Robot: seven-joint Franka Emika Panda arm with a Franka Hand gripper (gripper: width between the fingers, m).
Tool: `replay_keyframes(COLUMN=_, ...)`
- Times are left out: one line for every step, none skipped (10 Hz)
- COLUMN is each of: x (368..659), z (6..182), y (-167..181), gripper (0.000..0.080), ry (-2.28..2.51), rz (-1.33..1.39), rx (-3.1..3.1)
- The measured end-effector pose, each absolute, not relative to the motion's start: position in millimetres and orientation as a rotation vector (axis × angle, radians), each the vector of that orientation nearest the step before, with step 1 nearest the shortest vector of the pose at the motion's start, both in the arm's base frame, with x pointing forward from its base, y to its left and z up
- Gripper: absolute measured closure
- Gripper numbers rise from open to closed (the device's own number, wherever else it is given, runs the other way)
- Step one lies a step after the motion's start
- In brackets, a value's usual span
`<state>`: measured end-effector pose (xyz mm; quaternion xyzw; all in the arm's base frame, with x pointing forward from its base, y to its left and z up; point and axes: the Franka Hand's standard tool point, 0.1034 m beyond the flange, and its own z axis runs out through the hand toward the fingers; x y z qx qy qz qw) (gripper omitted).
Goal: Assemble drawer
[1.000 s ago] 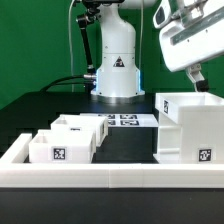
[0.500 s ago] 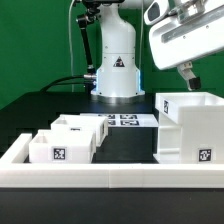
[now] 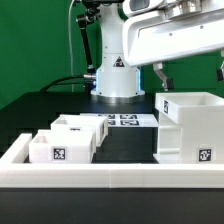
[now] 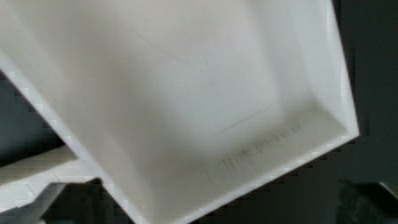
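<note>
The tall white box-shaped casing [image 3: 190,125] stands on the black table at the exterior view's right, open side up, with a tag on its front. Two small open-top trays [image 3: 62,145] [image 3: 86,128] sit one behind the other at the left, each tagged. My gripper [image 3: 190,78] hovers just above the casing with its two dark fingers [image 3: 160,78] spread wide and nothing between them. In the wrist view the casing's white hollow inside [image 4: 196,100] fills most of the picture, and the dark fingertips show at the bottom left and right corners there.
The marker board [image 3: 122,120] lies flat in front of the robot's white base [image 3: 118,60]. A long low white rail [image 3: 110,180] borders the table's front and left edges. A green backdrop stands behind.
The gripper has swung from the upper right toward the exterior view's left and turned, and now spans the space above the casing. The casing and trays have not moved.
</note>
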<state>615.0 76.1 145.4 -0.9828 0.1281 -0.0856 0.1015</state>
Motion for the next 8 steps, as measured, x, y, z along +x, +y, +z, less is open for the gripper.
replay_keyframes(x=615, z=145.3, y=76, gripper=0.0151, ry=0.337, rz=-0.257, rx=-2.91)
replay_keyframes(x=614, z=145.0, y=72, gripper=0.0151, ry=0.236, rz=-0.267, rx=-2.928)
replay_keyframes(x=609, z=143.5, y=51, gripper=0.0151, ry=0.124, rz=-0.273, rx=-2.956)
replay_keyframes(x=602, z=142.0, y=30, gripper=0.0151, ry=0.135, rz=-0.265, rx=-2.981)
replay_keyframes(x=596, z=141.0, y=21, gripper=0.0151, ry=0.121, rz=-0.257, rx=-3.021)
replay_keyframes(x=590, z=138.8, y=15, gripper=0.0151, ry=0.158, rz=-0.254, rx=-3.031)
replay_keyframes(x=582, z=135.6, y=2, gripper=0.0151, ry=0.159, rz=-0.259, rx=-3.034)
replay_keyframes(x=579, z=133.1, y=-12, gripper=0.0151, ry=0.2, rz=-0.247, rx=-3.018)
